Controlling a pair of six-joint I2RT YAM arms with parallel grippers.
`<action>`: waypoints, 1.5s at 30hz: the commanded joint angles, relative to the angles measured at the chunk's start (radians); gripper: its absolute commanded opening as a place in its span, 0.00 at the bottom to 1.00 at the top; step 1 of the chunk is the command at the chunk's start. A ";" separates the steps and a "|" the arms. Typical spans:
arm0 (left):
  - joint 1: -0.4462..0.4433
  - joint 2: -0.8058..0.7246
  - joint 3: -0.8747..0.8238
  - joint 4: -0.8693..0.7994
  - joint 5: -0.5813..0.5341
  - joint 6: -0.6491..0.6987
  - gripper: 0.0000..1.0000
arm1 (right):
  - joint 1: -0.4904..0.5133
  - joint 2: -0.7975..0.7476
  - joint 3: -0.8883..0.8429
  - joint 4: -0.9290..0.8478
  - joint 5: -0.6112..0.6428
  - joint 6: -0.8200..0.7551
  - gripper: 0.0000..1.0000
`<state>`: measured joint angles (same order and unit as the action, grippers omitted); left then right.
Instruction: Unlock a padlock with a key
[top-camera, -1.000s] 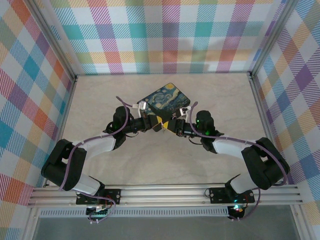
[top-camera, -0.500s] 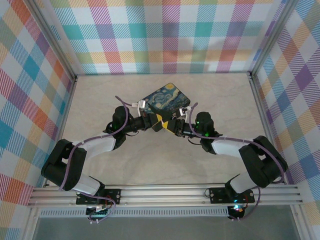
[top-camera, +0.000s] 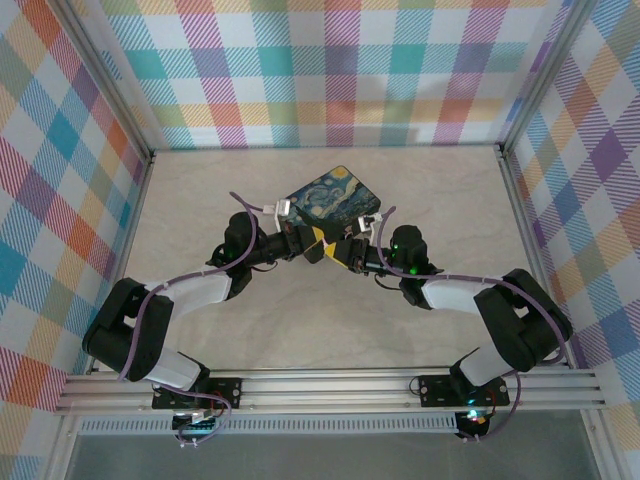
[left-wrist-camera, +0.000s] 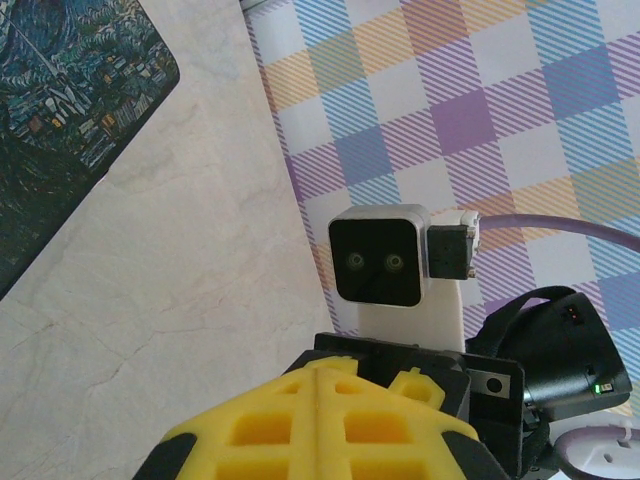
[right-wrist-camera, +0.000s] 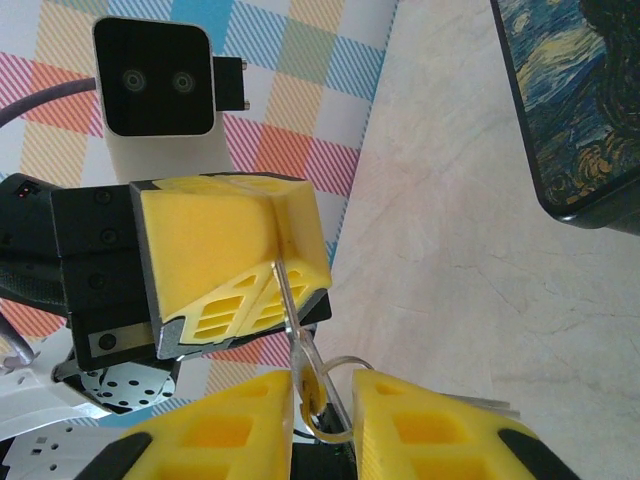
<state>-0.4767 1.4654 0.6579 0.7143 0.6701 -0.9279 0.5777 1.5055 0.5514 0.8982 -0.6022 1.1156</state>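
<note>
Right wrist view: the left hand (right-wrist-camera: 270, 240) has its yellow fingers pressed flat together, and the thin silvery key (right-wrist-camera: 297, 340) sticks out of their seam, pinched at its tip. The key's other end, with a clear loop (right-wrist-camera: 340, 405) on it, sits in the narrow gap of the right hand (right-wrist-camera: 325, 388). Whether those fingers actually squeeze it, I can't tell. From above, both hands meet nose to nose over the middle of the table (top-camera: 300, 320), just near of the starry-lidded box (top-camera: 333, 198).
</note>
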 joint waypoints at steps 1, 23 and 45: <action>0.001 0.012 -0.011 0.060 0.008 -0.011 0.00 | 0.010 -0.008 -0.001 0.057 -0.005 0.008 0.22; 0.001 0.026 -0.023 0.106 0.025 -0.032 0.00 | 0.010 -0.010 0.022 0.069 0.007 0.021 0.20; 0.001 0.004 -0.024 -0.014 -0.030 0.019 0.26 | 0.011 -0.109 0.033 -0.202 0.033 -0.143 0.00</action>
<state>-0.4767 1.4895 0.6418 0.7635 0.6628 -0.9440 0.5835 1.4494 0.5533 0.8051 -0.5777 1.0676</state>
